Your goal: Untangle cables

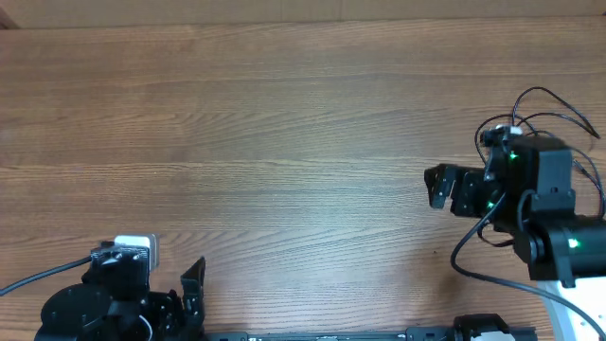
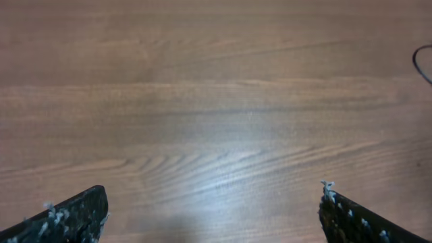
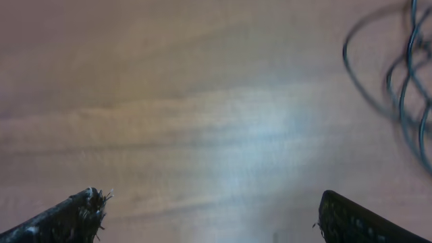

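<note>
Across the overhead frame runs a brown wooden table (image 1: 284, 114) with long horizontal grain and a soft glare near its middle; a pale strip shows beyond its far edge. At the upper right of that frame the cables (image 1: 554, 98) lie as thin black loops, partly hidden behind the right arm. In the right wrist view they appear again at the upper right corner, blurred, as several overlapping curved strands on the wood. One short black arc at the right edge of the left wrist view may be another cord; I cannot tell. The left gripper (image 2: 212, 192), at the lower left of the overhead frame, is spread wide over bare wood. The right gripper (image 3: 209, 197) is likewise released, holding nothing, well apart from the loops.
</note>
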Motion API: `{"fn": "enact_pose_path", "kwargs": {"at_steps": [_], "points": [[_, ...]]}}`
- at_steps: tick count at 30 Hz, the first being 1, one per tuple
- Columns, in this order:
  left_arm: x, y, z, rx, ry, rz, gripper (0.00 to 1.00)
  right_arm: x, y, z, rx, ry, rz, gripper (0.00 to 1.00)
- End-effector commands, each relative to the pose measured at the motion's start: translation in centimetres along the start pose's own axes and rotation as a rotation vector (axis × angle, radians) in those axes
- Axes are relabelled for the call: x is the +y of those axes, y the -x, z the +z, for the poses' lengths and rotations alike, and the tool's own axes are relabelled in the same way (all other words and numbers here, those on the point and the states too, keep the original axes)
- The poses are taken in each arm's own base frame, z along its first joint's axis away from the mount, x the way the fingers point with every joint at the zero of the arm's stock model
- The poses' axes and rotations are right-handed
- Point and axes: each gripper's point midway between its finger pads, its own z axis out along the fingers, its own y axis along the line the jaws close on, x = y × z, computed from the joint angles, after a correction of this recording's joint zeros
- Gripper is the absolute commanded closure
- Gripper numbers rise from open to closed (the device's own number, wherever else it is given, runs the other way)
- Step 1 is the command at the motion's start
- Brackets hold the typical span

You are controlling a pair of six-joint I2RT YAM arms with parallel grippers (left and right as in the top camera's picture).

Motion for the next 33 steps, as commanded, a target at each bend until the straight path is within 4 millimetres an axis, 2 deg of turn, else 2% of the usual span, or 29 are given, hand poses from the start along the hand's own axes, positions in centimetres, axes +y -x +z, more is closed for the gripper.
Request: {"fn": "enact_pose_path", "kwargs": {"at_steps": [1,6,10,14,24,29,33], "points": [[0.3,-0.4,0.1,0.011,0.014,0.015,0.00,-0.1,-1.5,0.5,0.078,0.006,0.020,0.00],[0.3,-0.5,0.1,0.013,0.014,0.015,0.00,-2.3,-2.9,1.0,0.154,-0.114,0.026,0.00],[0.3,-0.5,0.1,0.013,0.014,0.015,0.00,-2.6,-3.8,1.0,0.199,-0.129,0.032,0.00],[0.3,-0.5,0.1,0.013,0.014,0.015,0.00,-2.5,-3.3,1.1,0.177,-0.124,0.029,0.00],[0.3,-0.5,0.1,0.013,0.014,0.015,0.01,-1.3,1.0,1.5,0.000,-0.069,0.009,0.00],[0.3,-0.5,0.1,0.013,0.014,0.015,0.00,-1.1,4.0,0.0,-0.174,-0.069,-0.015,0.00],[0.3,-0.5,0.1,0.013,0.014,0.015,0.00,-0.9,5.3,-0.9,-0.334,-0.048,-0.027,0.00]]}}
